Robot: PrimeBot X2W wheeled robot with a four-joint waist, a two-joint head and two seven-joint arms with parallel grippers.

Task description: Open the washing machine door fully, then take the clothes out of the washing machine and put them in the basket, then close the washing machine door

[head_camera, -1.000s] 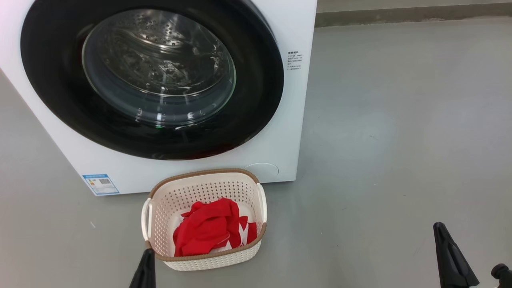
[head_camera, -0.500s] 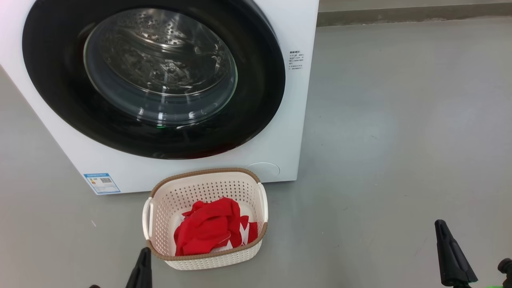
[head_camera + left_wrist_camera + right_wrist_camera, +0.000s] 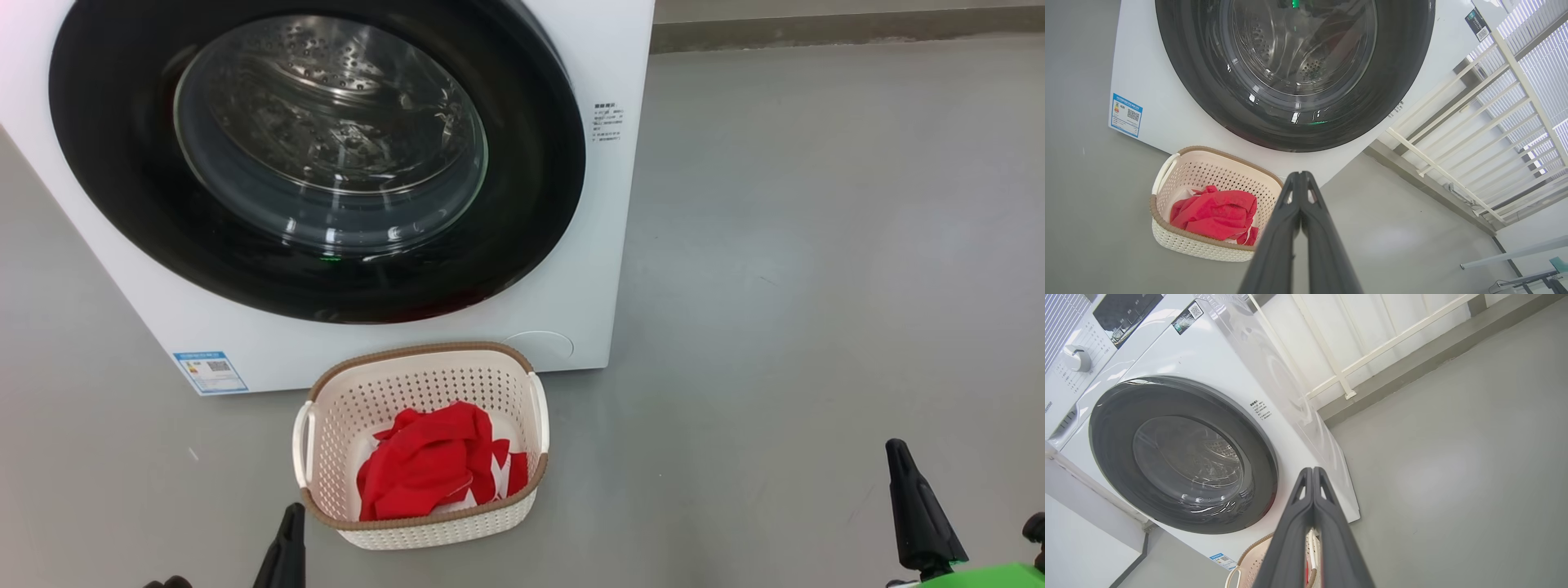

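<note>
Just ahead of the left pincer [image 3: 290,523], the head view has the clothes [image 3: 429,469] in the basket [image 3: 420,352] and the door [image 3: 122,180] shut beyond; the left wrist view shows that pincer closed, empty; the right wrist view, the right pincer [image 3: 1312,471] likewise: task seemingly done.

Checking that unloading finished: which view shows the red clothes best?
Head view: from above, the clothes lie unobstructed in the basket. Left wrist view shows them obliquely. Right wrist view catches a basket edge, little red.
</note>
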